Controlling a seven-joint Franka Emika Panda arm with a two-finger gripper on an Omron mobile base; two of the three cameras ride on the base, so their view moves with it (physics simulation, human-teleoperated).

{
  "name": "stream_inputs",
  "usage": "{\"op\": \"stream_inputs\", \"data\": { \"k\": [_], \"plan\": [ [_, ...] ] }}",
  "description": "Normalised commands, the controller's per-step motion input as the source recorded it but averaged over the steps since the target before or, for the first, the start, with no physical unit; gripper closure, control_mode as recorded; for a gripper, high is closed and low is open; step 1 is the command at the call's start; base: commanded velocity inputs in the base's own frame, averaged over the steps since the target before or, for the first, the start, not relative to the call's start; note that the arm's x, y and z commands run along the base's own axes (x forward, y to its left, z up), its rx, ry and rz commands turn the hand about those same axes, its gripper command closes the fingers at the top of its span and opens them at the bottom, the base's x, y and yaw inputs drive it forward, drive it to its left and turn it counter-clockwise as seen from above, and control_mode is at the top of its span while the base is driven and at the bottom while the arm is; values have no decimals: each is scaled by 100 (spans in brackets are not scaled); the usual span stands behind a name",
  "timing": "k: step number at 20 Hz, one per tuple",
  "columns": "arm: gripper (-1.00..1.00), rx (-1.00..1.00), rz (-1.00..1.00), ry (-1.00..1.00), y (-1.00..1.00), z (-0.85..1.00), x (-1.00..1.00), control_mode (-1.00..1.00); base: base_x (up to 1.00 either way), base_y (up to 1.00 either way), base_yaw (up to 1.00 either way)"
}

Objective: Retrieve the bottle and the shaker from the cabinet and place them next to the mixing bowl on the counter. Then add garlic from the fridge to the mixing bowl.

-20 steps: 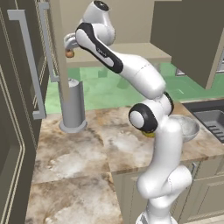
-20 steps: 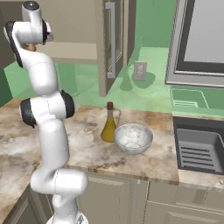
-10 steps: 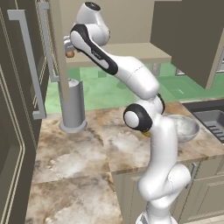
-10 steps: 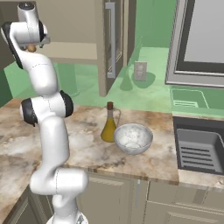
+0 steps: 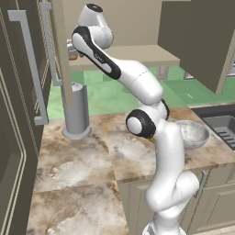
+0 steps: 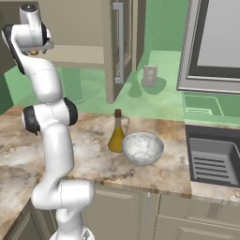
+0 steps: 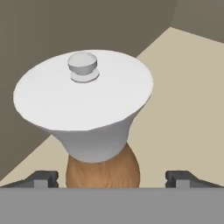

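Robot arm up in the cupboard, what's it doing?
The gripper is open around the little brown shaker on the cabinet shelf, one finger on each side, not squeezing it yet. The bottle already stands beside the mixing bowl on the counter.

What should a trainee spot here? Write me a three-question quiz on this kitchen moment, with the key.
1. True or false: the bottle stands on the counter beside the mixing bowl.
2. Which of the task's things stands between the tool's fingertips in the hand view? A) the shaker B) a garlic bulb C) a spoon
3. Fill in: the shaker rests on the shelf of the ______.

Key
1. True; the two stand close together near the sink.
2. A; its orange-brown body sits between the spread fingertips, which are not closed on it.
3. cabinet
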Motion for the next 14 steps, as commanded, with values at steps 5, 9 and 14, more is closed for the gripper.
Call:
{"op": "stream_inputs", "data": {
  "k": [5,9,14],
  "plan": [
    [100,0,0,0,0,0,0,-100,0,0,0],
    [100,0,0,-2,-3,-1,0,-100,0,0,0],
    [100,3,0,-22,-58,-38,-18,-100,0,0,0]
  ]
}}
